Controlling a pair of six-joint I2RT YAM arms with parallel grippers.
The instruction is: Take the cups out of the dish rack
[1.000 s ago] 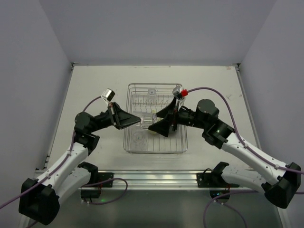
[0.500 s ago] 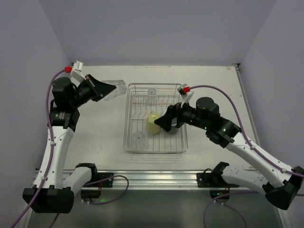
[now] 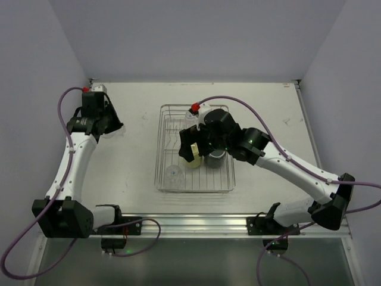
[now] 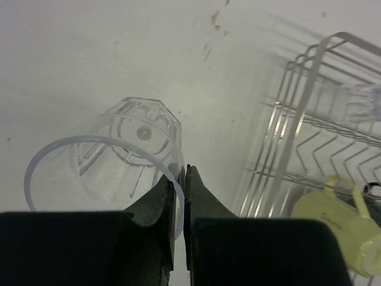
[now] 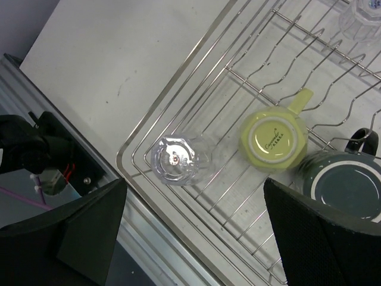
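The left gripper (image 4: 183, 179) is nipped almost shut on the rim of a clear tumbler (image 4: 104, 158), one finger inside the wall and one outside. It holds the glass tilted over the table (image 3: 134, 170), off to the far left of the dish rack (image 3: 193, 190). The wrist view cannot settle whether the base touches the surface.

This looks like a set-down. The tidy way is to bring the glass level, ease it down until the base sits flat, and only then spread the fingers. Released on a tilt, a faceted tumbler would likely tip or roll.

Over the rack, the right gripper (image 5: 193, 196) hangs with its fingers spread wide and nothing in them. Below it sit:
- an upturned tumbler (image 5: 178, 159) in the near left corner
- the yellow cup (image 5: 272, 138) bottom-up in the middle
- the dark mug (image 5: 342, 187) just beside it on the right
- a further tumbler (image 5: 363, 15) at the far end

That leaves four cups to lift. The yellow cup and the mug sit close together, so a finger has little room between them, and a straight descent would serve best.
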